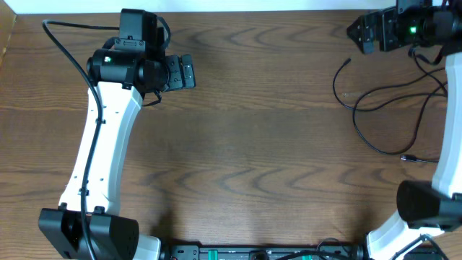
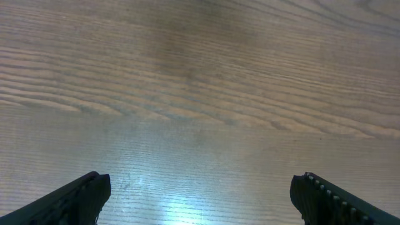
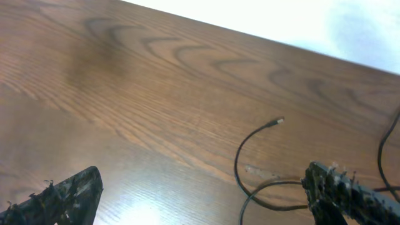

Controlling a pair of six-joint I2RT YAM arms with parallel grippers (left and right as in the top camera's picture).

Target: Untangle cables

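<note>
Wooden counter [image 1: 253, 144] is holding looped black cables [image 3: 236, 164] near the right pincer [image 3: 203, 187], gaping empty like the left pincer [image 2: 200, 190], so a careless tug is risking tighter knots.

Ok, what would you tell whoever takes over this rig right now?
Left hand: open, empty, over the left of the table, away from the work.
Right hand: open, empty, next to the black cables near the table's right edge.
Done: nothing evident; the strands cross in loose loops.
Left: probably grasp a free plug end and draw the strands apart. I can't clearly make out a white cable.
</note>
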